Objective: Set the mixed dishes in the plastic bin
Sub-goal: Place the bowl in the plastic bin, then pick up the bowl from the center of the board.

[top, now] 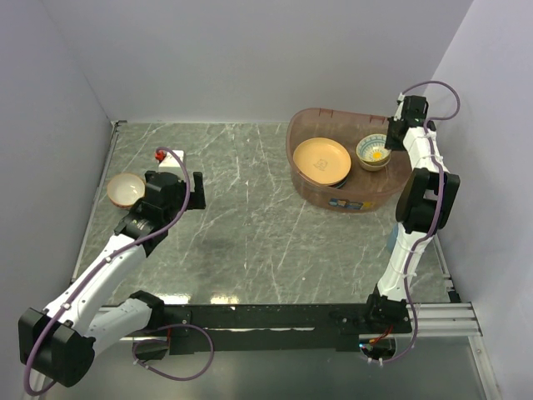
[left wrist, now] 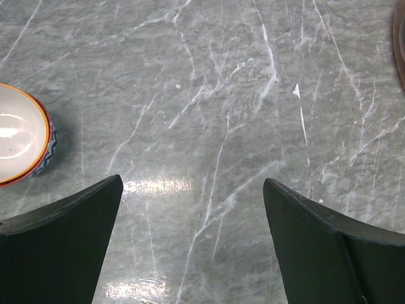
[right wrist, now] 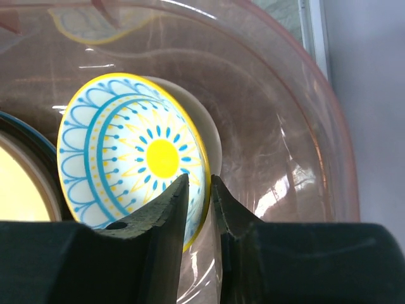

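The pinkish translucent plastic bin [top: 301, 185] stands at the back right. In it lie the yellow-orange plate [top: 321, 160] and a small cream bowl [top: 373, 152] with a blue and yellow pattern. My right gripper [top: 389, 142] reaches into the bin. In the right wrist view the right gripper [right wrist: 199, 180] is shut on that bowl's rim [right wrist: 133, 152], which is tilted. The red-patterned bowl [top: 125, 189] sits at the far left, also in the left wrist view [left wrist: 19, 142]. My left gripper [top: 196, 190] is open and empty over bare table [left wrist: 193, 183]. A white object with a red shape [top: 170, 157] lies behind it, partly hidden.
The bin's wall [right wrist: 297, 126] curves close around the right gripper. The yellow-orange plate's edge [right wrist: 16, 190] lies just left of the held bowl. A pale blue object [top: 391, 238] shows behind the right arm near the table's right edge. Walls enclose the table on three sides.
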Tool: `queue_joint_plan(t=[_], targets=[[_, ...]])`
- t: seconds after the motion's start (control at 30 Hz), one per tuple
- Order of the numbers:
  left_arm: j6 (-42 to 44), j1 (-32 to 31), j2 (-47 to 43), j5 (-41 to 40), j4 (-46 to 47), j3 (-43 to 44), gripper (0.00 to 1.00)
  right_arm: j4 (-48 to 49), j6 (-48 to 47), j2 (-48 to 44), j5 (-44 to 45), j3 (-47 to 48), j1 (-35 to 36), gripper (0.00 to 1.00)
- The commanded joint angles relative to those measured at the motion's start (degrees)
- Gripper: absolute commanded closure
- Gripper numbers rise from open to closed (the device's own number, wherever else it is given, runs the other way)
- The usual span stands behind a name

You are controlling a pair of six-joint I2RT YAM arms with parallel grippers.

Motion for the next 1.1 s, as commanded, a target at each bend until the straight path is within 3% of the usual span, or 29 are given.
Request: queue_joint_plan(t=[0.0,0.33,0.47,0.73,0.93,1.07], targets=[[0.56,0.26,0.06,-0.87,2.11,0.14,0.01,2.29,0.3,-0.15,0.38,3.25,-0.41,0.69],[0.56,0.26,-0.2,-0.87,2.11,0.05,0.01,2.29,0.12,-1.29,0.47,3.43,-0.84,0.57],[0.47,0.26,-0.72,-0.88,2.19,-0.04,0.01,2.29,-0.14,-2.0,0.38,2.99,-0.93,0.45],[-0.14,0.87,-1.52,0.44,2.37,-0.04,0.01,2.03,-0.84,-6.21,-1.99,1.84,-1.11,0.34],[-1.81,3.42,-2.13,2.64,2.46,0.14,0.01,2.64,-2.34,-14.63,-8.66,-2.72,-0.93,0.25],[-3.48,5.62,-2.04,5.44,2.19,0.58,0.01,4.48,-2.08,-21.85,-16.12,-10.78,-0.93,0.19]])
